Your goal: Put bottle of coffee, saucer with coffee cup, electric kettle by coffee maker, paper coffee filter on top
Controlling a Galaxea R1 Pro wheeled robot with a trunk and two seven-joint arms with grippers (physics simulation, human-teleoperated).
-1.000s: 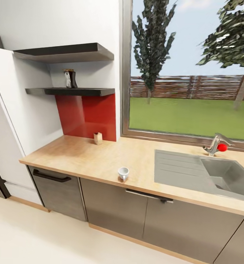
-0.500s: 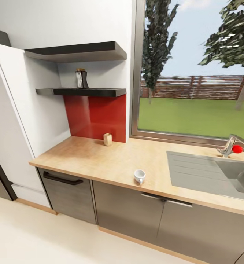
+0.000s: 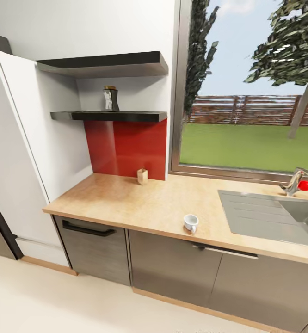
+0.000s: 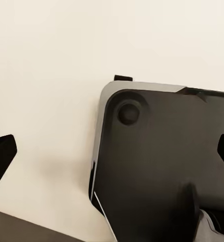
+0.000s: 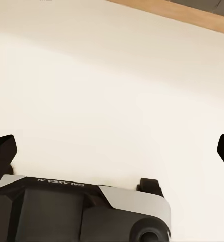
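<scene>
Both hands hang low and hold nothing. The left hand point(image 4: 112, 151) has its dark fingertips spread wide apart at the edges of its wrist view, above the pale floor point(image 4: 46, 75) and the robot's dark grey base point(image 4: 162, 161). The right hand point(image 5: 112, 148) is spread just as wide over the same cream floor, with the black and silver base below it and a strip of wooden plinth at the far edge.

From the head camera, the long light beige wood-grain bench point(image 3: 140, 203) runs over glossy dark grey cabinet fronts. A small white cup with a side handle point(image 3: 190, 222) stands near the bench's front edge, well apart from a small tan block point(image 3: 142, 176) against the red splashback point(image 3: 126, 145). The small dark jar with a pale label point(image 3: 110, 98), taken to be the bottle of coffee, stands on the lower black wall shelf point(image 3: 110, 116). A grey sink point(image 3: 274, 217) and tap with a red knob lie toward the right.

The robot appears to be on approach, likely for the bottle. Next it needs to close in on the shelf and raise an arm to jar height.
</scene>
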